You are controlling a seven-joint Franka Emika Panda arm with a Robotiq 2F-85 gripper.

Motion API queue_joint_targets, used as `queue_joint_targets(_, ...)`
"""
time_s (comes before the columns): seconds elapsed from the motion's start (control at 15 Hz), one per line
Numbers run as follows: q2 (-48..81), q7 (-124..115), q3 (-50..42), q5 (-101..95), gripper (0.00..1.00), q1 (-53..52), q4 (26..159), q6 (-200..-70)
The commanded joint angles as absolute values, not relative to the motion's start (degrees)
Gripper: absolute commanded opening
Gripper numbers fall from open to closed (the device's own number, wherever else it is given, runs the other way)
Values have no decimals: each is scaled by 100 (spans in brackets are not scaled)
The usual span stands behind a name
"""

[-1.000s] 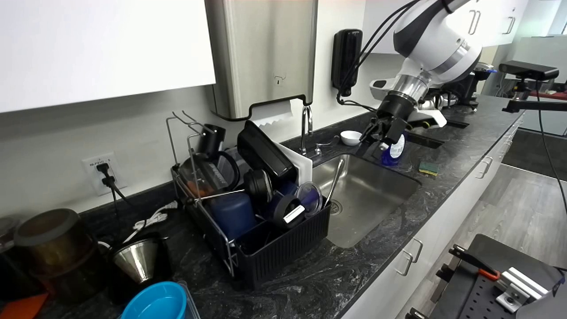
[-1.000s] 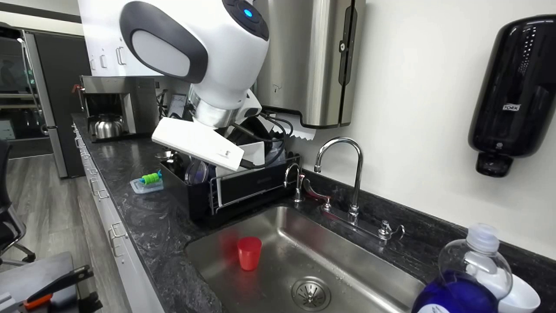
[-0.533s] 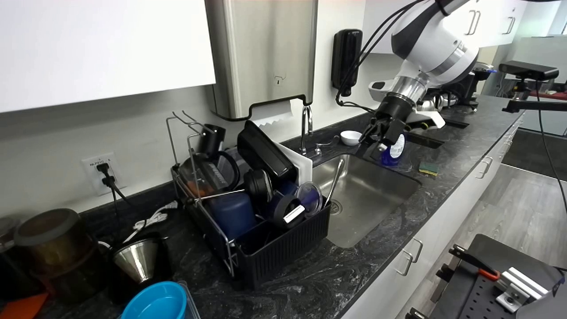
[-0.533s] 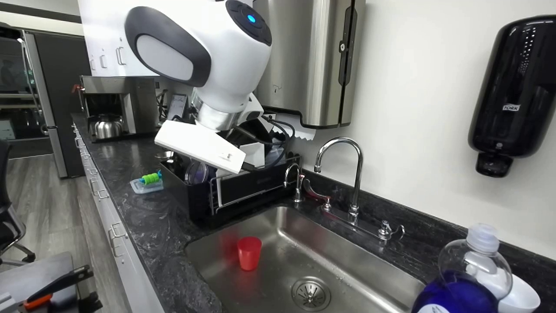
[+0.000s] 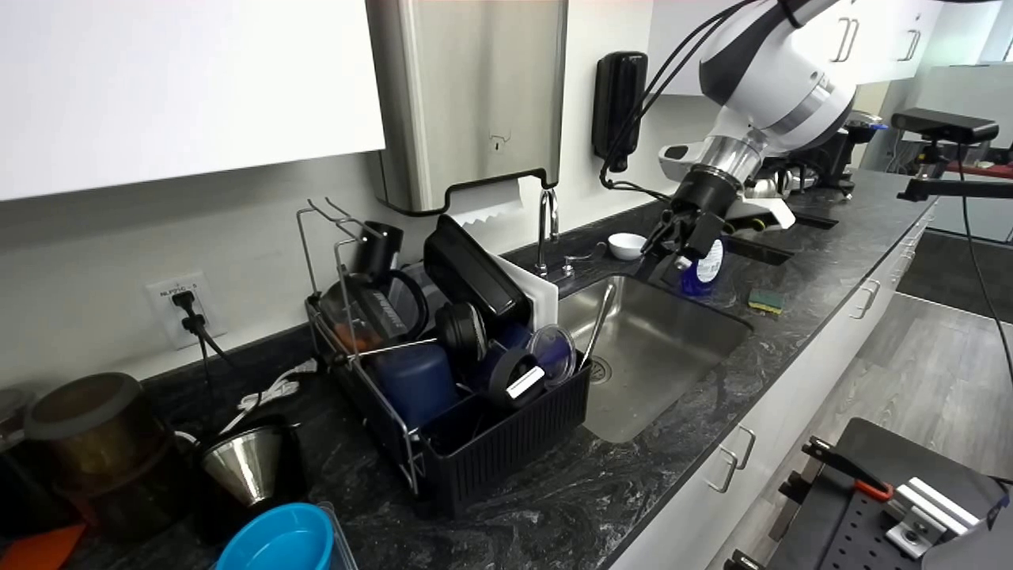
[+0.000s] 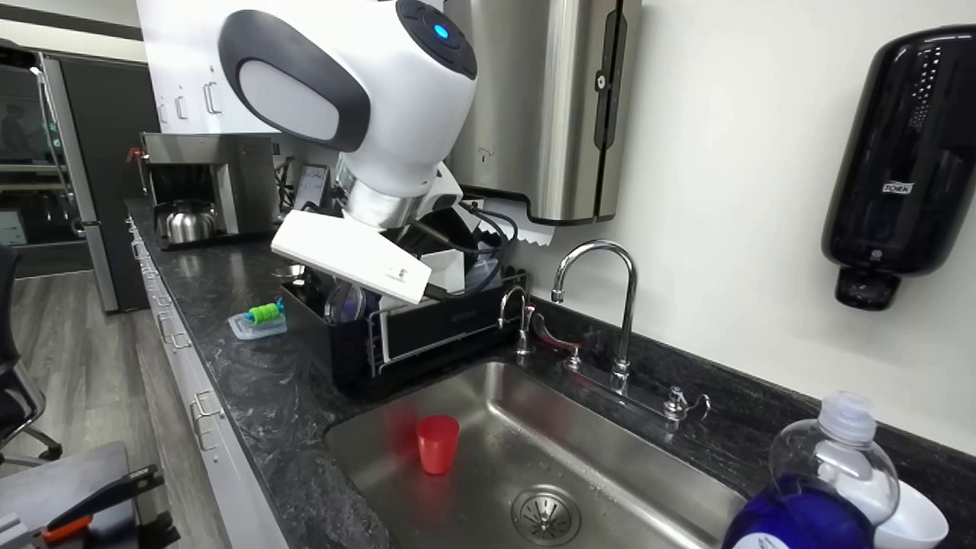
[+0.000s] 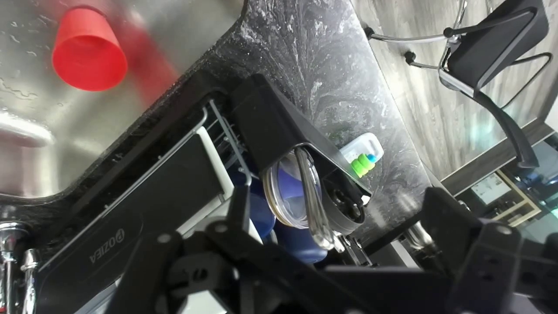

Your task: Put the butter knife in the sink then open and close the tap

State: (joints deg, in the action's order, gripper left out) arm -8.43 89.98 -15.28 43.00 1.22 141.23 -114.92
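Hanging with its jaws spread wide apart, the gripper [image 7: 337, 204] points toward the dish rack [image 7: 266, 122], where a silver utensil [image 7: 311, 194] leans, while the tall tap [image 6: 629, 305] rises at the back edge of the steel sink [image 6: 595, 450], in which a red cup [image 6: 438, 444] sits near the drain [image 6: 545, 515].

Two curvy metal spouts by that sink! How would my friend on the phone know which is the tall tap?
Start from the big steel sink and look along its edge nearest the white wall. The tall tap is the chrome spout between two lever handles, with a higher, wider arch than the smaller spout nearer the black dish rack.
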Motion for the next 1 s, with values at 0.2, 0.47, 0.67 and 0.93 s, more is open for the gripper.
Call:
queue_joint_targets(0.2,-828,9773,-1302,4537,100,291,14185,-11550)
queue_joint_targets(0.47,-773,10654,-1334,4815,100,341,14238,-11572)
queue_joint_targets(0.67,-657,11282,-1358,5032,100,447,14245,-11522)
queue_joint_targets(0.93,-412,12117,-1363,5384,100,598,14215,-11418)
